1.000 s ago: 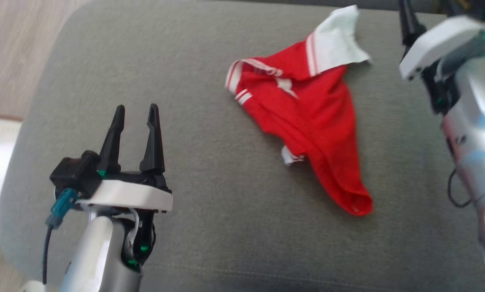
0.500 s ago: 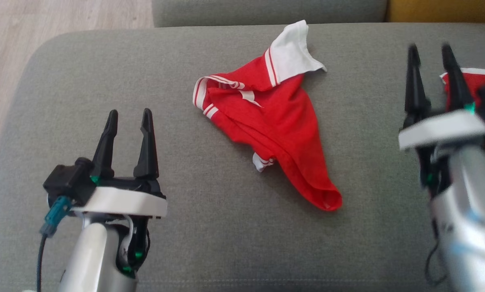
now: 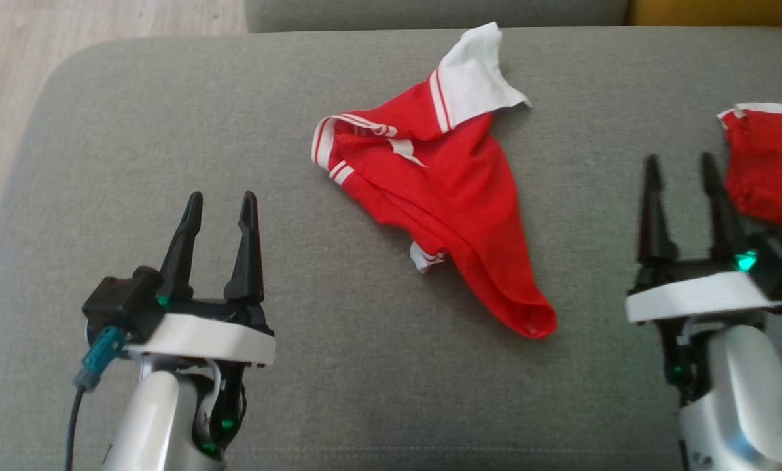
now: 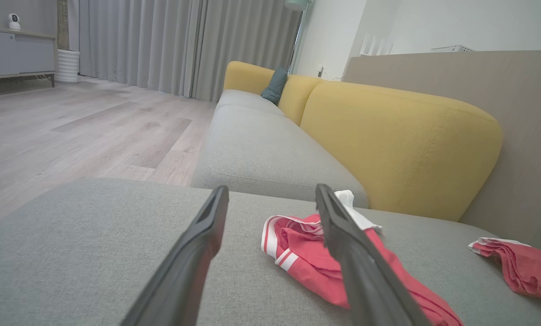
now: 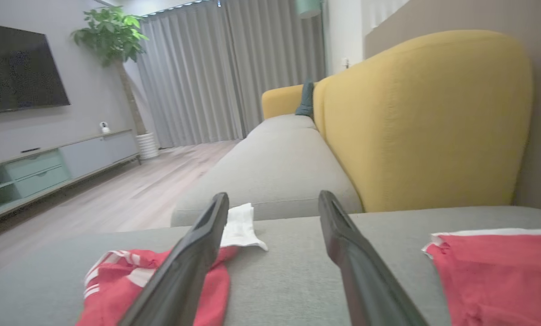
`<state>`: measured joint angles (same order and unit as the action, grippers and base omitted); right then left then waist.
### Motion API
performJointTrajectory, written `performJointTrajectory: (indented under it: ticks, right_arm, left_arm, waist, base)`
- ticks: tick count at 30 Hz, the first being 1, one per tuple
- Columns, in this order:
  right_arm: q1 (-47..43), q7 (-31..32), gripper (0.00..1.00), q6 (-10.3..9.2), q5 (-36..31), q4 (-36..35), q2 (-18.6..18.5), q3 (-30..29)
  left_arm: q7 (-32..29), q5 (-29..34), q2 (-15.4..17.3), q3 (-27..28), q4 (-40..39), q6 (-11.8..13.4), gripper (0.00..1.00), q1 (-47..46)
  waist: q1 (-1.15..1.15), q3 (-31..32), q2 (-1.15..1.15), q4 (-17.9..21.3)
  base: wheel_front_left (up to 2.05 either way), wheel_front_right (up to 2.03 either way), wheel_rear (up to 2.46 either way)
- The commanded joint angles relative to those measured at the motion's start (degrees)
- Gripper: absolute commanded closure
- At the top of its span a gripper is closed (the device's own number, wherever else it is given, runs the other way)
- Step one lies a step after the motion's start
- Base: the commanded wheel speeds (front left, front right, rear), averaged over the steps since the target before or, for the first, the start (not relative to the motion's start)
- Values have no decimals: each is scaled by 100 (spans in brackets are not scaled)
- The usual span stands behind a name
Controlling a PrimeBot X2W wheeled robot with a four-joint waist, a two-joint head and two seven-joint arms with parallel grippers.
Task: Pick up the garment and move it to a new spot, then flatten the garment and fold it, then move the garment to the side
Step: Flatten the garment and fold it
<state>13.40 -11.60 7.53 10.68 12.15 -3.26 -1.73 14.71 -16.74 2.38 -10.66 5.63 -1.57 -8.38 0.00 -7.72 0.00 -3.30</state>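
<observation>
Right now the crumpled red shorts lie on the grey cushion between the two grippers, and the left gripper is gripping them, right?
No. The left gripper is open and clear of the red shorts, as the head view shows. The shorts do lie crumpled on the grey cushion, between it and the right gripper.

Matt red cloth garment (image 3: 456,196) (white-trimmed) on rough-woven grey cushion (image 3: 168,131).

1. support: grey fabric seat cushion (image 3: 364,392) with a woven surface and a rounded far-left corner.
2. red garment (image 3: 456,196): lies crumpled directly on the cushion, ahead of and between the left pincer (image 3: 221,196) and the right pincer (image 3: 680,159), apart from both. its white part is at the far end.
3. second red cloth (image 3: 767,170): lies on the cushion close beside the right pincer, on its outer side. contact cannot be told.
</observation>
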Motion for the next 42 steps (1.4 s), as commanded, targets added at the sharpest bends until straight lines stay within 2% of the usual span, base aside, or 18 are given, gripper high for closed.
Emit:
performJointTrajectory:
  ticks: [1,7,11,15,20,32,42]
  right_arm:
    - [164,56,0,-4,-59,-275,36,271]
    - [477,503,0,-4,-110,-223,37,1085]
    - [868,830,0,-4,-390,208,37,1585]
    - [1248,1133,0,-4,-614,878,27,1807]
    - [1647,1174,0,-4,-857,1554,-141,1865]
    - [2221,982,0,-4,-1187,2491,-328,1783]
    - [2570,787,1,-4,-1274,3038,-272,1629]
  left_arm:
    - [29,-2,50,121,-205,-8,0,-246]
    - [29,-86,50,-37,-207,22,0,-319]
    - [29,-167,50,-191,-160,42,0,-381]
    - [29,-245,50,-325,-138,91,0,-435]
    - [29,-328,50,-381,-176,148,0,-448]
    - [29,-434,50,-501,-176,182,0,-432]
    - [29,-490,50,-582,-294,236,0,-463]
  waist:
    - [0,-50,0,-77]
    - [0,-239,0,-368]
    - [0,-408,0,-636]
    - [0,-523,0,-905]
    - [0,-621,0,-1181]
    - [0,-781,0,-1512]
    - [0,-915,0,-1636]
  base:
    - [0,0,0]
    - [0,0,0]
    - [0,0,0]
    - [0,0,0]
    - [0,0,0]
    - [0,0,0]
    - [0,0,0]
